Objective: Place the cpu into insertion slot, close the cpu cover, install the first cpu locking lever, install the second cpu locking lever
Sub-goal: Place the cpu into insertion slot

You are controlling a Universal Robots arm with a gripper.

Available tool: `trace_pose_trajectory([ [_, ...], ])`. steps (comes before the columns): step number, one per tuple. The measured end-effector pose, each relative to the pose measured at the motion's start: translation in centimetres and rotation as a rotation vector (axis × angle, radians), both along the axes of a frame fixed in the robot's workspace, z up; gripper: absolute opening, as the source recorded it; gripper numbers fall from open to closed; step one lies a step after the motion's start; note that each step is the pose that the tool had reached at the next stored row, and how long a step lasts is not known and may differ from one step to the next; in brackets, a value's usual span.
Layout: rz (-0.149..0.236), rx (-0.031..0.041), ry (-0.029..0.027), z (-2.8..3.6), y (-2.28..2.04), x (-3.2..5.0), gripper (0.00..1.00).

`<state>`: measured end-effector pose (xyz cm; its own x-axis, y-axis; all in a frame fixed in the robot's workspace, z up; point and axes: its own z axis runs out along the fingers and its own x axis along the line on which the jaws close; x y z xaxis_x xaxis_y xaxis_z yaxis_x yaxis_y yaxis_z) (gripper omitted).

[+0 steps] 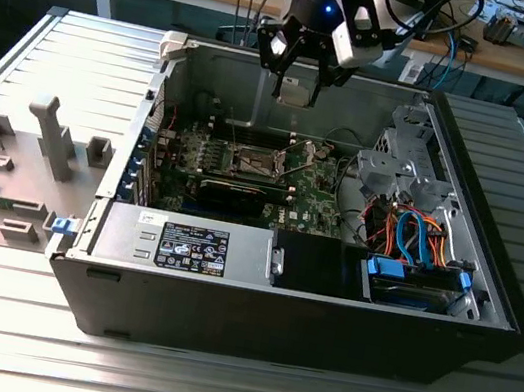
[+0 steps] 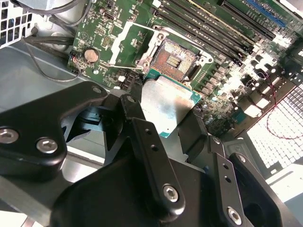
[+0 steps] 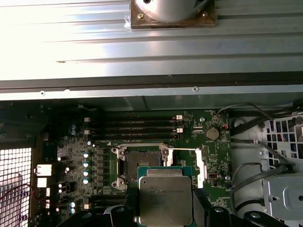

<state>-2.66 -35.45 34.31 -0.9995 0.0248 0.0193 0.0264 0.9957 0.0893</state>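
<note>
**A:** Where is the pale grey-green square cpu (image 1: 295,94) with the dull metal face?

**B:** It is gripped between the black fingers (image 2: 137,116) of the arm's gripper (image 1: 296,88). They close on two opposite edges, with the metal face turned to both wrist cameras. It hangs in the air above the open black and silver computer case (image 1: 488,297), apart from the green circuit board (image 1: 316,204).

**A:** And the small dark square insertion slot (image 1: 258,163) with the silvery rim?

**B:** In the exterior view it lies at about six o'clock from the cpu, near the middle of the board. It is bare, and its contact field shows in the second wrist view (image 2: 175,59).

**A:** What about the cover?

**B:** The silvery-grey metal cpu cover (image 3: 202,165) is swung open and stands beside the slot rather than over it.

**A:** What else is in the case?

**B:** From the board in the exterior view, a bundle of blue and orange cables (image 1: 416,233) sits at three o'clock. A silvery metal panel with a black label (image 1: 192,248) sits at seven o'clock.

**A:** What does the case rest on?

**B:** A ribbed grey metal desk (image 1: 207,390). Grey plastic fixtures (image 1: 50,133) stand at nine o'clock from the case.
</note>
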Motion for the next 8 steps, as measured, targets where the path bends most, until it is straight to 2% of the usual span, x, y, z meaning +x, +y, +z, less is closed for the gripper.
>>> trace_pose_trajectory([
  [8,0.000,0.0000,0.0000,-0.38,0.00,0.00,0.54],
])
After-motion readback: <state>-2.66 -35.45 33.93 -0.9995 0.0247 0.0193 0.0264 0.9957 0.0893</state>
